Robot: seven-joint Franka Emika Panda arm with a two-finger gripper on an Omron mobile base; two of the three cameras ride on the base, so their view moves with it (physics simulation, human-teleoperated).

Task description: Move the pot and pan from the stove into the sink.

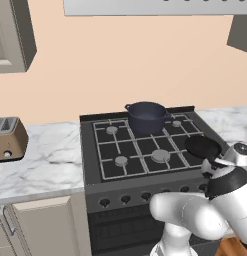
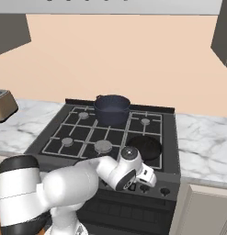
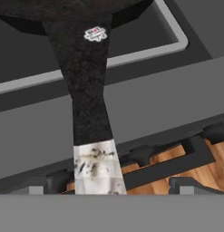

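Navy-blue and deep, the pot (image 1: 146, 117) sits on the rear centre of the stove (image 1: 102, 150) in our left base view, both small side handles showing. To its right on the front right burner lies the black pan (image 1: 202, 147), partly hidden by our arm's wrist. From the right base view we see the pan's (image 2: 144, 147) round bowl more fully, with the wrist hanging just in front of it above the row of knobs. Our hand view gives what neither base view does: the pan's long straight handle (image 3: 88, 90) running down the picture, black with a small badge near the bowl and a pale speckled end, over the stove's grey front edge and wood floor (image 3: 199, 170) below. We have the jaws spread fully wide with the pan's handle between them. White marble bench (image 1: 45, 160) flanks the stove, a toaster (image 1: 9, 138) stands at the far left, and a peach wall (image 2: 133, 59) rises behind.
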